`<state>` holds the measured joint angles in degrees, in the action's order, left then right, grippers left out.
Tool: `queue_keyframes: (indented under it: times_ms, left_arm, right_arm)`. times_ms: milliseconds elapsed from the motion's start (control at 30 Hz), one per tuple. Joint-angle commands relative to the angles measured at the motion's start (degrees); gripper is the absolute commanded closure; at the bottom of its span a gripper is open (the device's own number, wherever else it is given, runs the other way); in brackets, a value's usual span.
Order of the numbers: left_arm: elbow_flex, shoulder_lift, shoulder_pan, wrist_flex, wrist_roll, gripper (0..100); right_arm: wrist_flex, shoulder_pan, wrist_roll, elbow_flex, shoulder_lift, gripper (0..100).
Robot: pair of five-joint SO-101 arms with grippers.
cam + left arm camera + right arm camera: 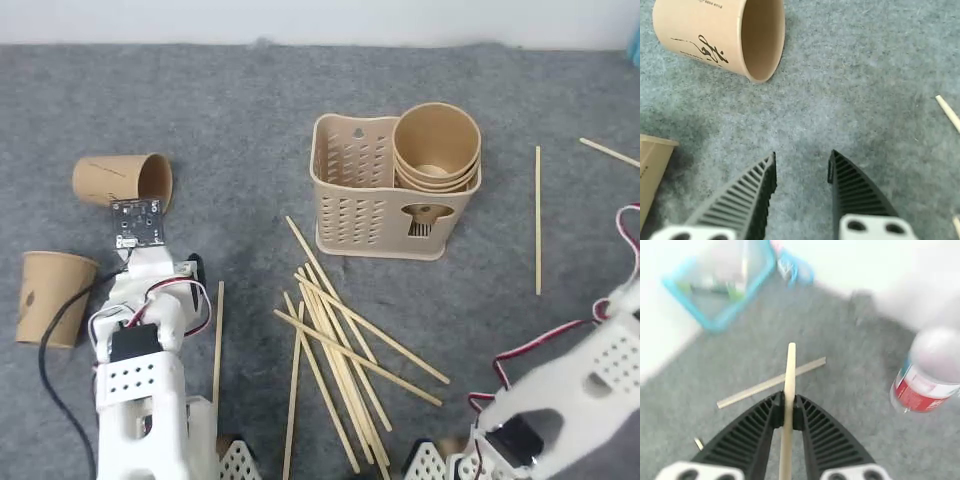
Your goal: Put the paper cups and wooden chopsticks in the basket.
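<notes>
Inside the basket (350, 215) we've only got a nested cup stack (437, 145); left of it two cups (122, 180) (52, 297) lie loose, chopstick pile (345, 360) sits in front, left gripper (802, 160) gapes empty, right gripper (788, 402) pinches one chopstick (789, 370).
</notes>
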<state>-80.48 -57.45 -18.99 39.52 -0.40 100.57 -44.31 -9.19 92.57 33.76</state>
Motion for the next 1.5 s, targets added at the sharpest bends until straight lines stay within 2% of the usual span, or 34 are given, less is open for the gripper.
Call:
queue_keyframes:
  times_ms: [0, 600, 1067, 1200, 1367, 1467]
  left_arm:
    - [1.6, -0.2, -0.2, -1.6, -0.7, 83]
    - [1.7, -0.2, -0.2, -1.3, -2.9, 83]
    - [1.7, -0.2, -0.3, -1.3, -3.0, 83]
    - [1.7, -0.2, -0.3, -1.3, -3.0, 83]
    - [1.7, -0.2, -0.3, -1.3, -3.0, 83]
    - [1.7, -0.2, -0.3, -1.3, -3.0, 83]
  right_arm:
    - [2.5, -3.9, -1.1, 3.5, -10.0, 99.2]
    - [2.8, -13.1, -1.1, 3.4, -28.9, 99.2]
    - [2.8, -12.7, 1.5, 3.1, -47.0, 99.2]
    - [2.8, -9.1, 3.4, -4.7, -55.1, 99.2]
    - [2.3, 0.8, 8.9, -26.8, -71.0, 99.2]
    - [0.1, 3.6, 9.2, -40.5, -79.1, 99.2]
